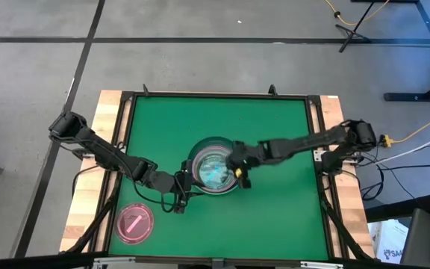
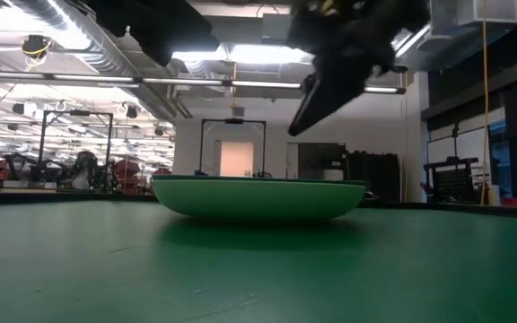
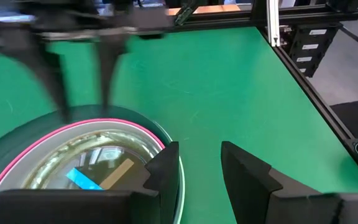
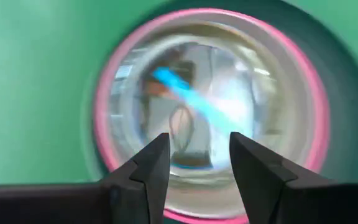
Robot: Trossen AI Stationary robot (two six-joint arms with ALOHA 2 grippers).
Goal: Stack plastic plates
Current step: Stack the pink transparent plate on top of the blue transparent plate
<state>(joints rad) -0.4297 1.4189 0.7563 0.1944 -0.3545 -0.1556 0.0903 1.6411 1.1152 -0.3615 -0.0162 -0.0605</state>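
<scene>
A stack of plastic plates (image 1: 213,166) rests on the green table mat: a light green one at the bottom (image 2: 258,199), then a dark teal rim and a pink rim (image 4: 104,93), with translucent small plates nested inside (image 3: 98,155). One small pink plate (image 1: 134,224) lies apart near the table's near-left corner. My right gripper (image 4: 194,165) hovers open above the stack's middle, pointing down (image 2: 326,85). My left gripper (image 3: 197,168) is open at the stack's near-left rim (image 1: 184,183), with one finger over the rim; it appears raised above it.
The green mat (image 1: 275,217) is framed by a black rail and wooden boards (image 1: 103,149). Both arms reach in from the sides and meet over the stack. Bare mat lies to the right and far side of the stack.
</scene>
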